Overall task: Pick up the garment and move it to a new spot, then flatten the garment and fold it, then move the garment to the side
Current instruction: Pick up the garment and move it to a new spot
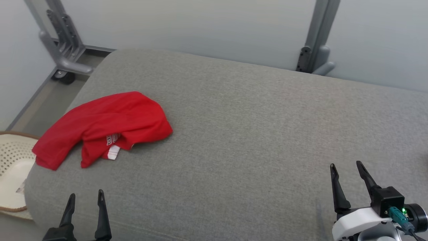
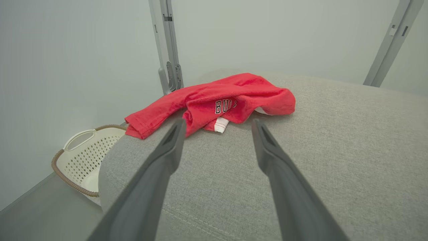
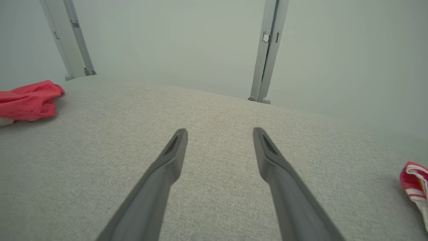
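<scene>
A crumpled red fabric garment [image 1: 107, 127] with white lettering and a white trim is seen lying on the left part of a grey fabric-covered padded worktop [image 1: 250, 134], close to its left edge and apart from both tools. The left tool [image 1: 86, 194], with its two long dark fingers, is held at the near edge of the worktop, just in front of the garment; its fingers are spread wide apart and nothing is gripped. In the left wrist view, the garment [image 2: 217, 97] is framed just beyond the parted fingertips of the left tool [image 2: 218, 122]. The right tool [image 1: 345, 164] is held over the near right part of the worktop, well apart from the garment, its fingers likewise spread and empty. In the right wrist view, bare grey fabric [image 3: 200, 110] is seen between the fingers of the right tool [image 3: 219, 130], and the garment [image 3: 28, 100] is seen at the far left. A cream perforated plastic basket with a brown rim [image 1: 16, 134] is placed on the floor beside the worktop's left edge.
</scene>
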Available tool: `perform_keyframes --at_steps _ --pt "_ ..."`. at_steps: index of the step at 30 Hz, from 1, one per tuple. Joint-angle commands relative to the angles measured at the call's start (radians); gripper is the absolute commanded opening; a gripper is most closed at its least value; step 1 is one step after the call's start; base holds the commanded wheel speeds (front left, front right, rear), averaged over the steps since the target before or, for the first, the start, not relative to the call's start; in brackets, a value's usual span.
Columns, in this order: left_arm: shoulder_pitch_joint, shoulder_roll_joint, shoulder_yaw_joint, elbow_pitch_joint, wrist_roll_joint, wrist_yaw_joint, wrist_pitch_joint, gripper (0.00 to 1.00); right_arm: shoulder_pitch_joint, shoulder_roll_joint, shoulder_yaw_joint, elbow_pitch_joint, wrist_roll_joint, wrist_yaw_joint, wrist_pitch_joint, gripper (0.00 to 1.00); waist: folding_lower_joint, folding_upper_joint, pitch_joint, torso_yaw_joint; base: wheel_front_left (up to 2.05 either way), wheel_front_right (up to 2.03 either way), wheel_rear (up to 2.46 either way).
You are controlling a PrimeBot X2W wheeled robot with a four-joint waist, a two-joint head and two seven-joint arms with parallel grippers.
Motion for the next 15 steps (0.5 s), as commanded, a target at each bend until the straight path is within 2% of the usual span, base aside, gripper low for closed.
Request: perform_keyframes --at_steps 1,7,11,15 --pt "0.012 0.002 0.003 -0.002 -0.001 0.004 -0.002 1.0 -0.004 -0.002 0.001 0.003 0.001 -0.002 -0.003 1.0 0.0 0.0 -0.017 0.079 0.0 0.0 0.0" --pt "0.022 0.001 0.006 -0.01 -0.011 0.004 -0.002 1.0 -0.009 -0.002 0.018 0.007 0.002 -0.002 -0.003 1.0 0.0 0.0 -0.01 0.096 0.0 0.0 0.0" --pt "0.008 0.001 0.002 -0.016 -0.02 0.01 -0.002 1.0 -0.013 -0.003 0.023 0.006 0.0 -0.002 -0.003 1.0 0.0 0.0 0.011 0.075 0.0 0.0 0.0" --pt "-0.039 0.001 0.001 -0.01 -0.016 -0.003 -0.002 1.0 -0.025 -0.003 -0.001 -0.012 -0.005 -0.002 -0.003 1.0 0.0 0.0 0.05 0.05 0.0 0.0 0.0"
